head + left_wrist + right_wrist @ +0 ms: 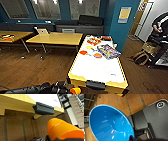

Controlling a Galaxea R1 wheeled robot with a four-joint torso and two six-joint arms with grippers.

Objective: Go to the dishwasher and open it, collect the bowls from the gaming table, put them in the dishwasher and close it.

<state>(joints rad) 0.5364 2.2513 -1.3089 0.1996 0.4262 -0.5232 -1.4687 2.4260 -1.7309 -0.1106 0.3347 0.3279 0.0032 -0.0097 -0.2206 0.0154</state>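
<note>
The left arm [32, 89] reaches toward the near end of the gaming table [100, 67], its gripper [75, 90] pinching an orange bowl [62, 129] just short of the black fitting [43, 109] on that end. On the white top, past the middle, lie a red bowl [83, 52] and another orange-and-blue dish [97, 55], a colourful box [108, 51] just beside them. The right gripper carries the blue bowl [109, 124] over the wood floor [121, 101] — its rim is clamped at the fingers [132, 138].
</note>
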